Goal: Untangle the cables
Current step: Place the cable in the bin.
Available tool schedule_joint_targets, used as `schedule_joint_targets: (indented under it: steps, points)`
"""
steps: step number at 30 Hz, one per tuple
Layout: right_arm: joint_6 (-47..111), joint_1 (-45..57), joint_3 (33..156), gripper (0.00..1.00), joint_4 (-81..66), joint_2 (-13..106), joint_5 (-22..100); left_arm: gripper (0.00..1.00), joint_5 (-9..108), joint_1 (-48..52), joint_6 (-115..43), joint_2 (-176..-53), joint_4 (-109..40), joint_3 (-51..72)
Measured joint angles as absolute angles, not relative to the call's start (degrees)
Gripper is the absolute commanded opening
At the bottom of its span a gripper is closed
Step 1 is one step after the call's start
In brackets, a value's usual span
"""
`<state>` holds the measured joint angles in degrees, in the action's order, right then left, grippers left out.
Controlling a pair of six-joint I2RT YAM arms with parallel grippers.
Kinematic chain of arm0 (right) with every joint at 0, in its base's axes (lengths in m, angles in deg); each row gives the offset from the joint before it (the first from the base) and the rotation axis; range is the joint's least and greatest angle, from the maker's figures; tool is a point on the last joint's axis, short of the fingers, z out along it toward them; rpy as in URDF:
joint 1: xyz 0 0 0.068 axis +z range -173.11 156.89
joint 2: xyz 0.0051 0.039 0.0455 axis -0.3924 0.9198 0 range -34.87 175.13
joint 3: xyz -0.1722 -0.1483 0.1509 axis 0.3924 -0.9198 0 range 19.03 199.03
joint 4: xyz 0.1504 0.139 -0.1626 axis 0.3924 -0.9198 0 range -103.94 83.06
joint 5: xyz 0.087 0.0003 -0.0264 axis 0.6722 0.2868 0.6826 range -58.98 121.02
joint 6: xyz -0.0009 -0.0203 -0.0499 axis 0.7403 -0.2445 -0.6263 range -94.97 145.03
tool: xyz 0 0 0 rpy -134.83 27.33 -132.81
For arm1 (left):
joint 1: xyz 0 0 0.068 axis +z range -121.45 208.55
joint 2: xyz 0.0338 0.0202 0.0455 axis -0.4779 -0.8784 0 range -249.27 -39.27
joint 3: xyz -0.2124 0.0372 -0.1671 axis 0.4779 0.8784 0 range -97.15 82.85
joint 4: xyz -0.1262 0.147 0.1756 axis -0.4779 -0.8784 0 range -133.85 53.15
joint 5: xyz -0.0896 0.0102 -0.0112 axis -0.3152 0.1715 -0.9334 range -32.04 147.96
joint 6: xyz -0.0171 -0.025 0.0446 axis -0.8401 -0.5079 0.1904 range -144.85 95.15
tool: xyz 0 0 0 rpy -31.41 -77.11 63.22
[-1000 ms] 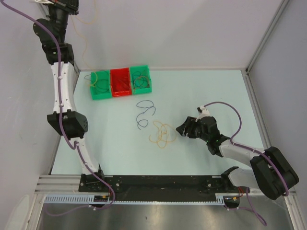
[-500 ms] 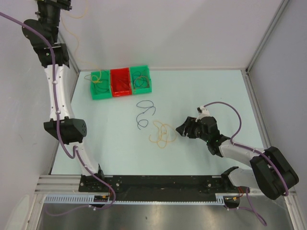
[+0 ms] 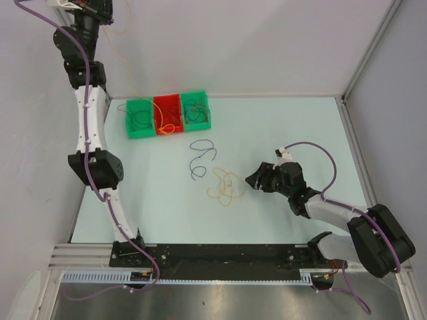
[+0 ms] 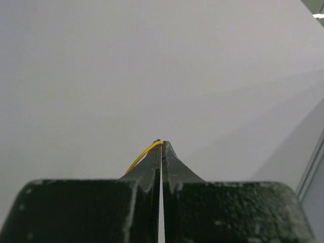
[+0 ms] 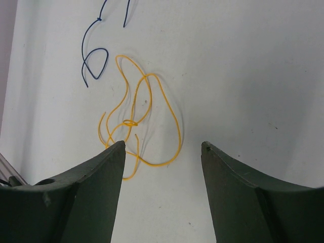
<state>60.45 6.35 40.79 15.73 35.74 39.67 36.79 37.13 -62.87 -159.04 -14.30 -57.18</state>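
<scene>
My left gripper (image 3: 100, 8) (image 4: 162, 143) is raised high at the far left, shut on a thin yellow cable (image 4: 144, 153) that pokes out at the fingertips. That cable (image 3: 120, 53) hangs faintly down toward the bins. On the table lies a tangle of yellow cables (image 3: 225, 187) (image 5: 144, 121), knotted in its middle. Dark blue cables (image 3: 200, 157) (image 5: 93, 61) curl just beyond it. My right gripper (image 3: 253, 180) (image 5: 163, 144) hovers open right beside the yellow tangle, with nothing between its fingers.
Three small bins stand in a row at the back left: a green bin (image 3: 131, 130), a red bin (image 3: 168, 100) and another green bin (image 3: 209, 110), with cables lying in them. An orange-yellow loop (image 3: 167, 127) lies in the red bin. Walls close in left and right.
The raised left arm swayed left, then back right. An orange-yellow loop now lies in the red bin, which looked empty before. The right arm has stayed put.
</scene>
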Motion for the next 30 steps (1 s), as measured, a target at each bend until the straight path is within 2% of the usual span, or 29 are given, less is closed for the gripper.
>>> schedule_joint_targets:
  steps: [21,30]
  points:
    - [61.04,5.65,40.79,0.66,16.24,36.61,41.00,0.00,35.10,36.65,-63.81,-163.78,-8.75,-56.17]
    - [61.08,5.65,40.79,0.66,16.54,36.59,41.02,0.00,35.04,31.49,-61.30,-167.91,-11.66,-47.67]
